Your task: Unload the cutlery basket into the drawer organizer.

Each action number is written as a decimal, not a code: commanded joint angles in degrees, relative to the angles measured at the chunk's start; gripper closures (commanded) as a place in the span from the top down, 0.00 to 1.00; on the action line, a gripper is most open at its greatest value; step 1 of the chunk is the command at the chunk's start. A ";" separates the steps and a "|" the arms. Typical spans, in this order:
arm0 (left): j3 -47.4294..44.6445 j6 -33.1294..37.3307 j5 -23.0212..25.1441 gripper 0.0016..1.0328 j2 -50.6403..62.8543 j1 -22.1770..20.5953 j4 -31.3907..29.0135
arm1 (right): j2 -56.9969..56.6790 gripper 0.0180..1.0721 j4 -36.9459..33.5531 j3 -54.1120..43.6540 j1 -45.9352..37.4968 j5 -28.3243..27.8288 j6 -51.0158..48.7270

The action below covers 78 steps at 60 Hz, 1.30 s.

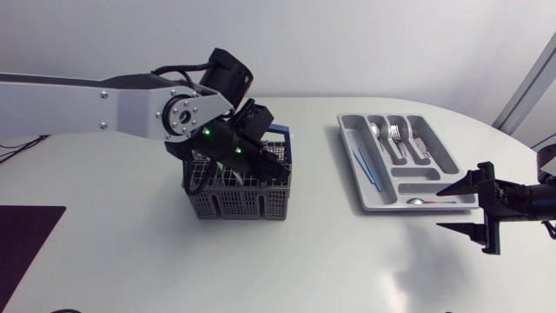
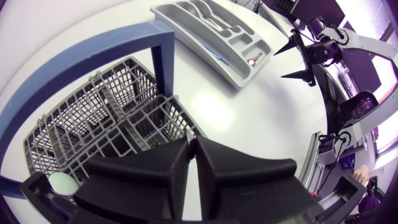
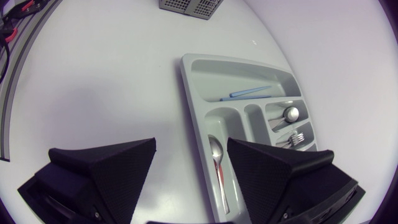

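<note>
The dark grey cutlery basket (image 1: pixel 236 205) with a blue handle (image 1: pixel 280 132) stands left of the table's middle. My left gripper (image 1: pixel 259 163) is down in its top. In the left wrist view its fingers (image 2: pixel 217 168) are pressed almost together over the basket's cells (image 2: pixel 124 106); only a pale sliver shows between them, and I cannot tell what it is. A pale green round thing (image 2: pixel 62 183) lies beside them. The grey drawer organizer (image 1: pixel 356 169) sits at the right with spoons (image 3: pixel 216 149), forks (image 3: pixel 297 137) and blue sticks (image 3: pixel 252 93). My right gripper (image 1: pixel 440 209) hovers open by its near end.
A dark mat (image 1: pixel 26 235) lies at the table's front left corner. The organizer's short near end is just ahead of the right gripper (image 3: pixel 191 149). Bare tabletop lies between basket and organizer.
</note>
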 commanded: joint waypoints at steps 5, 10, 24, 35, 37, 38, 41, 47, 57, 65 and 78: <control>-2.60 -1.76 1.85 0.09 -4.05 1.06 1.68 | -3.01 0.79 -0.18 -2.47 0.88 -1.22 0.81; -3.04 -2.20 1.94 0.09 -4.84 1.23 2.21 | -4.59 0.79 -0.71 -3.35 0.96 -1.74 0.90; -3.30 -3.87 8.27 0.09 -6.16 3.96 2.38 | -7.14 0.79 -2.29 -4.40 1.31 -1.92 1.07; -2.60 -4.66 12.49 0.09 -8.27 6.16 1.42 | -9.25 0.79 -4.66 -4.40 1.58 -2.62 1.07; -2.42 -4.66 12.84 0.09 -9.23 6.16 1.24 | -9.95 0.79 -5.46 -4.40 1.67 -2.80 1.07; -2.34 -4.66 12.93 0.09 -9.67 6.24 1.07 | -10.13 0.79 -5.81 -4.40 1.75 -2.80 1.07; -1.63 -4.49 13.54 0.09 -10.90 6.42 -0.08 | -11.44 0.82 -7.13 -4.40 2.11 -2.97 1.34; -0.93 -4.13 13.98 0.09 -13.10 6.60 -1.57 | -14.34 0.83 -9.67 -4.05 2.90 -4.12 2.13; -0.93 -3.26 14.95 0.09 -16.53 6.07 -3.07 | -18.65 0.83 -17.67 -1.76 4.65 -6.49 2.22; -0.49 -1.50 17.15 0.09 -17.85 6.07 -3.77 | -19.00 0.86 -26.73 2.63 6.76 -8.07 2.13; 0.48 5.27 23.92 0.09 -16.88 4.31 -6.93 | -18.65 0.86 -37.27 7.38 12.74 -8.95 2.30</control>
